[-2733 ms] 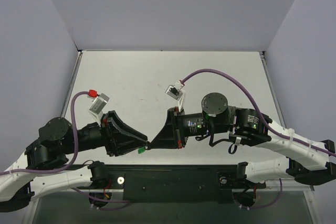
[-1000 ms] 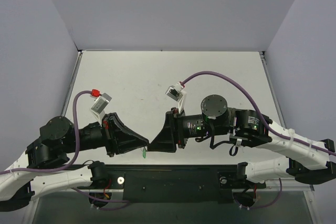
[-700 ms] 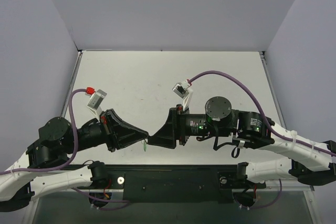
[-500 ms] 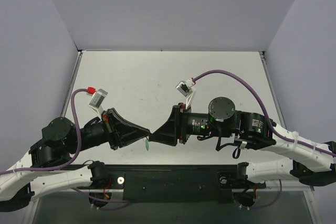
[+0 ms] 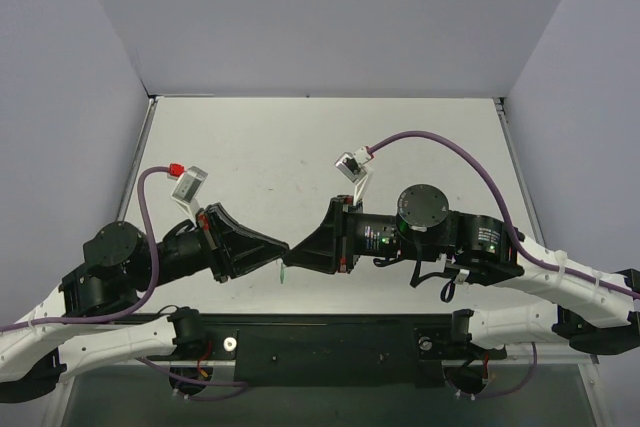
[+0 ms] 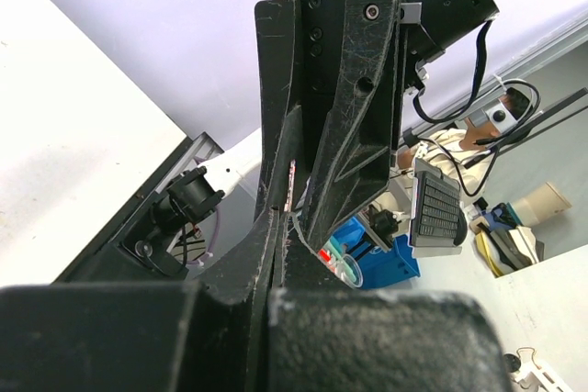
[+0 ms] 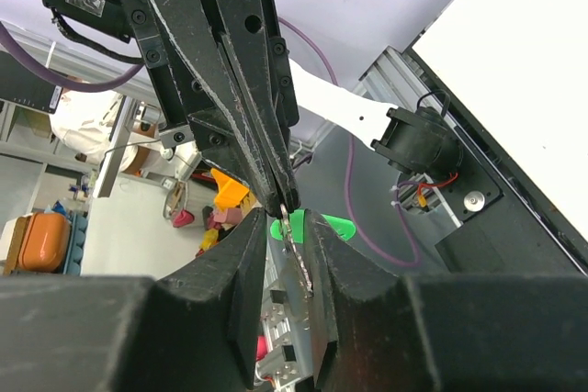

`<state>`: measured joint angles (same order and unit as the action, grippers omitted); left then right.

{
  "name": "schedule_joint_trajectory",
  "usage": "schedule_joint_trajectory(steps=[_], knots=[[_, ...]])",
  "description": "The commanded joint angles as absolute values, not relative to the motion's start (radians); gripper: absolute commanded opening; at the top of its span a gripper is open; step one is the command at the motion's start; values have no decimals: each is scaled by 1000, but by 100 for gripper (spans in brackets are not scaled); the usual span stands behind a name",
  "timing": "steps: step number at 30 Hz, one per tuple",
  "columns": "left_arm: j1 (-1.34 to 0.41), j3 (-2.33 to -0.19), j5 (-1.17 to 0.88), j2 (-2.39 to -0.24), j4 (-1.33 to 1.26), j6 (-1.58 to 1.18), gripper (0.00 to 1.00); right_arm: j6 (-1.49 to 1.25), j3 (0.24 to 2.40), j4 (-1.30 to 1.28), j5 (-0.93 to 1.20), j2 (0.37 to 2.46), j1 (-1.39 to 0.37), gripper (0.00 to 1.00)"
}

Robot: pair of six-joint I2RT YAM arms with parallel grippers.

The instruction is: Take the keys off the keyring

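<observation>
The left jaws are closed on the green keyring (image 5: 283, 273), which hangs above the counter (image 5: 260, 147). The right jaws are still part open around the key (image 7: 296, 250), tip to tip, apparently to pull them apart.

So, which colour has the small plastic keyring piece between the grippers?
The keyring is bright green; the right wrist view shows it best.
</observation>
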<state>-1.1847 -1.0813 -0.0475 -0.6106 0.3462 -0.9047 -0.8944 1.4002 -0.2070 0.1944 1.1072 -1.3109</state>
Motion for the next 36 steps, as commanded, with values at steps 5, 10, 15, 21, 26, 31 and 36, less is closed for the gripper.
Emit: schedule_joint_trajectory(steps=[5,10,15,21,26,31,36], knots=[[-1187,-1088,-29,-618,291,-905,0,-893,1396,-152,201,1117,-1319,15],[-1187,-1095,-26,-630,291,-907,0,-888,1393,-163,201,1118,-1321,15],[-1187,-1104,-28,-641,293,-904,0,-879,1393,-172,198,1117,-1324,15],[-1187,-1109,-21,-646,296,-902,0,-870,1393,-183,206,1120,-1328,19],[-1187,-1115,-11,-647,302,-902,0,-864,1388,-186,199,1114,-1333,18],[-1187,-1117,-11,-647,305,-902,0,-862,1384,-184,192,1111,-1333,9],[-1187,-1120,-11,-649,308,-902,0,-862,1379,-189,187,1108,-1333,8]])
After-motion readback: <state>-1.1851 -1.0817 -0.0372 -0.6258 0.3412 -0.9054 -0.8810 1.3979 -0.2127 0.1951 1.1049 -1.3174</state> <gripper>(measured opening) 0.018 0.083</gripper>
